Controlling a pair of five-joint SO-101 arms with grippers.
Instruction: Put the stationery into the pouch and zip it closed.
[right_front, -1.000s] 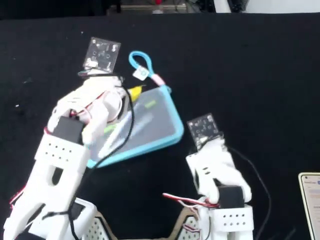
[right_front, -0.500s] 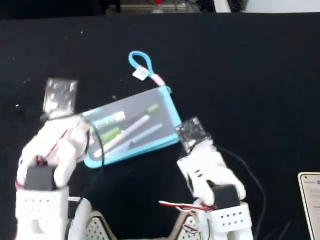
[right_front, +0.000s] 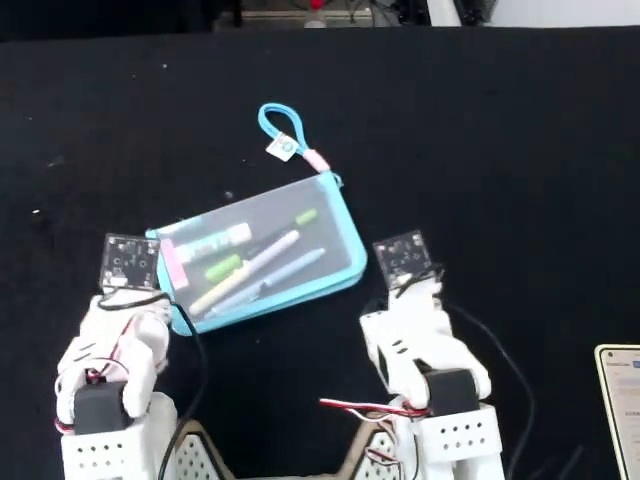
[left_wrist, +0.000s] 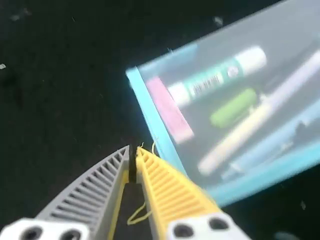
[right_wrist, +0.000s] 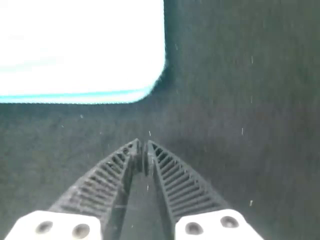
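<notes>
The clear pouch (right_front: 262, 262) with a blue rim lies flat at mid-table, and its blue loop strap (right_front: 279, 124) points to the far side. Inside it I see a green-and-white marker (left_wrist: 216, 76), a pink piece (left_wrist: 169, 108), a green highlighter (left_wrist: 233, 106) and a pale pen (left_wrist: 252, 130). My left gripper (left_wrist: 132, 152) is shut and empty, just off the pouch's near left corner. The left arm (right_front: 112, 340) stands at the table's near left. My right gripper (right_wrist: 143, 147) is shut and empty over bare cloth, a little short of the pouch's near right corner (right_wrist: 145, 80). The right arm (right_front: 420, 345) stands at the near right.
Black cloth (right_front: 500, 150) covers the table, with free room to the far side and the right. A phone with a lit white screen lies at the near right edge. A loose yellow thread (left_wrist: 138, 215) hangs at my left fingers.
My left arm has pulled back from over the pouch to the near left, uncovering it. The pouch's left end swung a little. The right arm barely shifted.
</notes>
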